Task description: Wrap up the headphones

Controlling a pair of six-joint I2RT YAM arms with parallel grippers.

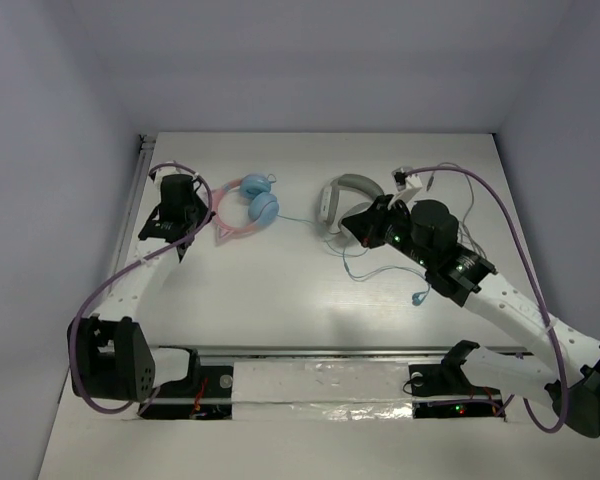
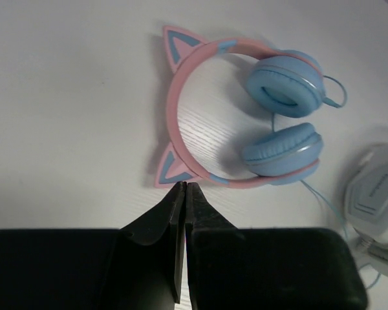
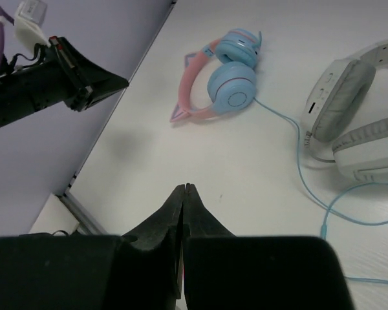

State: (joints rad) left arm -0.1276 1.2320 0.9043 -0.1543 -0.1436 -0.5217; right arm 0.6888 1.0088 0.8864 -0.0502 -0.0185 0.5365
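At the near edge: both arm bases sit on the white table [image 1: 280,310]; the left arm reaches up the left side and the right arm slants in from the right corner.
Right gripper [image 3: 184,188]: black jaws pressed together, pinching nothing. It hangs above bare tabletop near the middle, tips aimed toward the left arm.
Cable [image 3: 299,152]: thin, light blue and loose on the table. It runs from one blue ear cup past the white pair, curls beside it and trails toward the near side, not wound round anything.
Left gripper [image 2: 185,188]: jaws pressed tight together and empty. The tips are just short of the nearer cat ear on the pink band; they are well above the table and do not touch it.
Headphones [image 1: 246,205]: lying flat in the far-left part of the table. The pink headband bows toward the left gripper, and the two round blue cups sit close together on the side away from it.
White-and-grey headphones [image 1: 342,195]: right of the pink pair and apart from it, just beside the right wrist.
Far side: plain pale walls [image 1: 310,60] close in the table.
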